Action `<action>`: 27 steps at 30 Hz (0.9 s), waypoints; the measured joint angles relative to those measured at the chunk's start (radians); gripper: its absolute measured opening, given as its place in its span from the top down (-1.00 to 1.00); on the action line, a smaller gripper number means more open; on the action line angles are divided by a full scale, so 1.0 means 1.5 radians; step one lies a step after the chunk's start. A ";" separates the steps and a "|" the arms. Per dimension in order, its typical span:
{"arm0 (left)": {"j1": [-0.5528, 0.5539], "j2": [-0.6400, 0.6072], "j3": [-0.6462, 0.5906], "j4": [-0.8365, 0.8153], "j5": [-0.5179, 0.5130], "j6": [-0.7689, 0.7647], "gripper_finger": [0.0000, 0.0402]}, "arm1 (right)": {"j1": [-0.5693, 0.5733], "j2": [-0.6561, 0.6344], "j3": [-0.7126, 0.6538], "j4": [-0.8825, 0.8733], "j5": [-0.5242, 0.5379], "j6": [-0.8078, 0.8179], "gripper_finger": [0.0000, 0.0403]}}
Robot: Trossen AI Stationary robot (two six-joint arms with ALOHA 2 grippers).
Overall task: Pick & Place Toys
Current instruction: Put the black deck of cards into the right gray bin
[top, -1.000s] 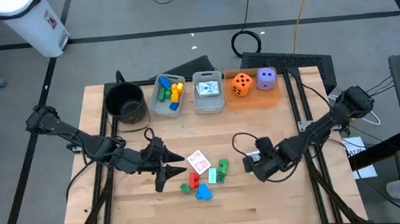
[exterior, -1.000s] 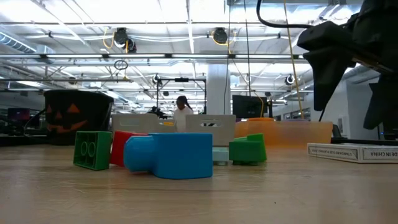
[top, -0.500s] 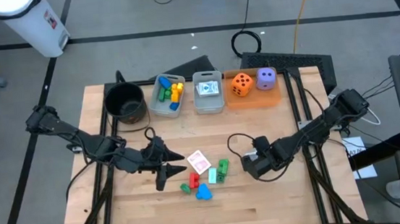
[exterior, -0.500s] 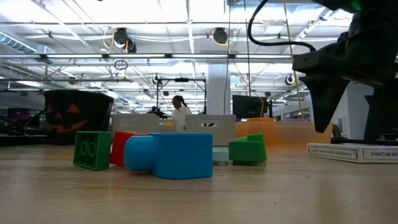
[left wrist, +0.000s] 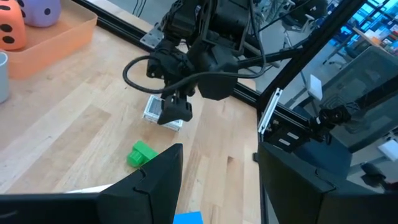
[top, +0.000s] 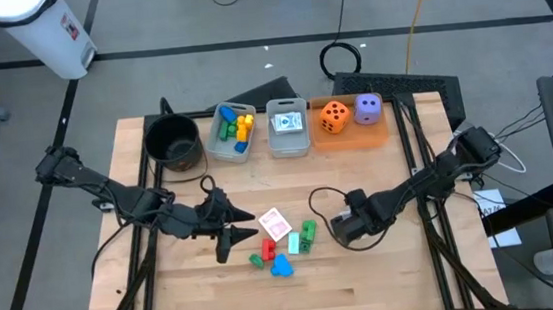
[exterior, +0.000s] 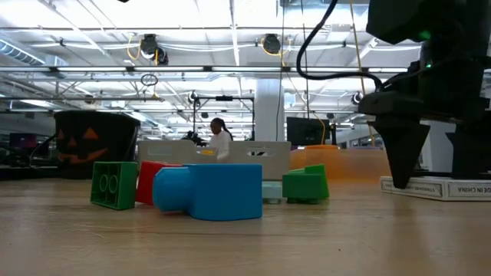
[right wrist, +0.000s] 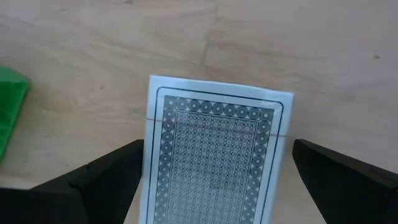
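Low view, nearest first: a blue block [exterior: 211, 191], a green block [exterior: 114, 184] and a red block [exterior: 153, 181] lie on the wooden surface [exterior: 245, 245]. Farther off lies a card box [exterior: 437, 186] whose edge reads "IN CHINA". The right gripper [right wrist: 214, 180] hangs straight down over that box, fingers [right wrist: 109, 177] spread wide on either side of its patterned back, not clamped on it. The left gripper [top: 235, 229] hovers high beside a loose playing card [top: 274, 222], arm stretched flat, fingers partly apart and empty. Farthest, the orange die [top: 333, 116] and purple die [top: 368, 108] sit in the orange tray [top: 353, 131].
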 joint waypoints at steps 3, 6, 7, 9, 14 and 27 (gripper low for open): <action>0.000 0.000 0.000 0.000 0.000 -0.002 -0.08 | 0.001 0.005 0.000 -0.001 0.000 0.002 -0.97; 0.000 0.000 0.000 0.000 0.000 -0.006 -0.08 | 0.001 0.005 0.000 -0.001 0.001 -0.001 -0.97; 0.000 0.000 0.000 0.000 0.000 -0.007 -0.08 | 0.000 0.005 0.000 -0.002 0.001 -0.001 -0.97; 0.000 0.000 0.000 0.000 0.000 -0.007 -0.08 | 0.000 0.005 0.000 -0.003 0.002 -0.002 -0.97; 0.000 0.000 0.000 0.000 0.000 -0.007 -0.08 | 0.000 0.005 0.000 -0.004 0.001 -0.018 -0.96; 0.000 0.000 0.000 0.001 0.000 -0.007 -0.08 | 0.000 0.005 0.000 -0.009 0.000 -0.020 -0.68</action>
